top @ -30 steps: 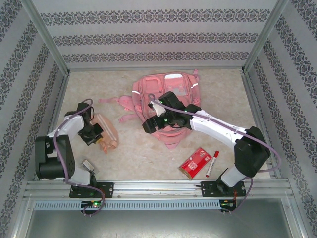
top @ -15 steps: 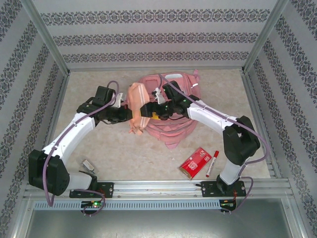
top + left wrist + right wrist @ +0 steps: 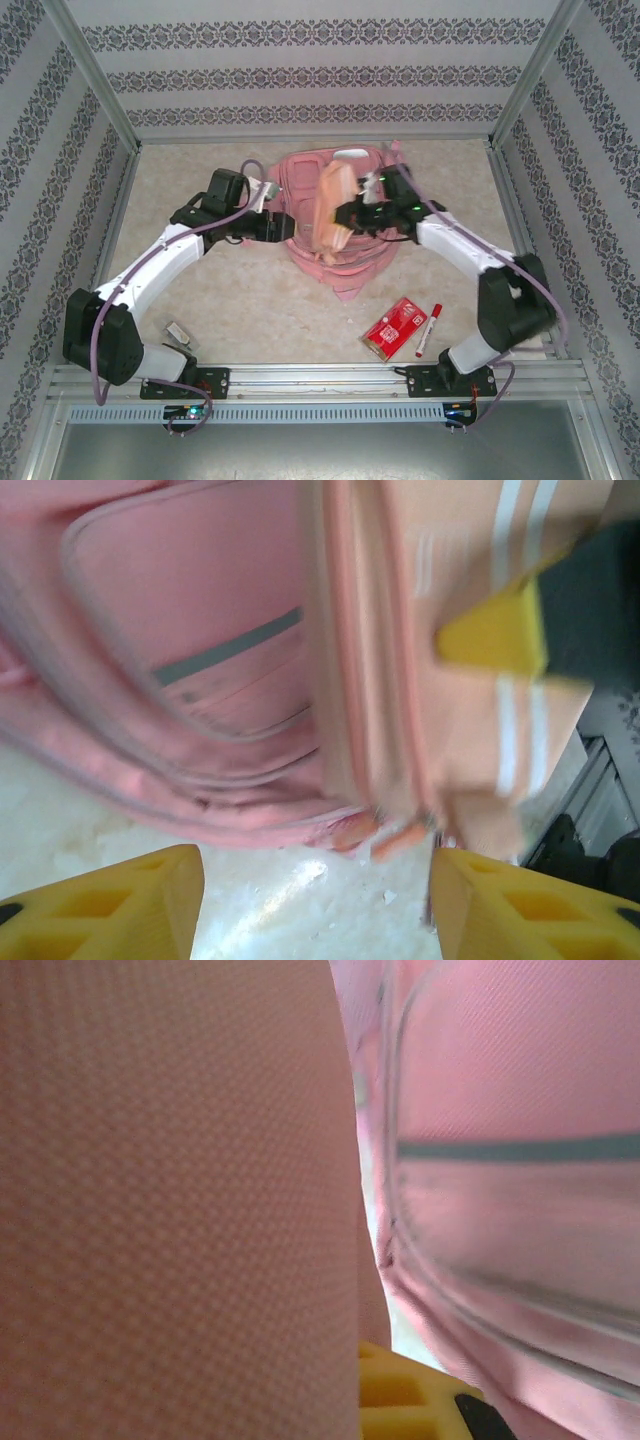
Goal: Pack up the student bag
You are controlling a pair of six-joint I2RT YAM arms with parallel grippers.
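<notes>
While the student bag (image 3: 340, 272) lies flat on the table just beneath both grippers, the right gripper (image 3: 352, 214) is clamped on a peach pouch (image 3: 333, 205), holding it upright above the bag. Just left of the pouch, the left gripper (image 3: 286, 228) stands with jaws apart and empty. Blur hides which pocket gapes, so those free fingers should probably spread an opening before the pouch is lowered.

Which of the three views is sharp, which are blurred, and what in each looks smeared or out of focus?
Top external view: sharp and evenly lit except for the motion-blurred right arm and gripper, the student bag crisp. Left wrist view: motion blur smears the bag and the peach pouch. Right wrist view: the pouch, very close, shows its weave but soft edges; the bag is hazy.
</notes>
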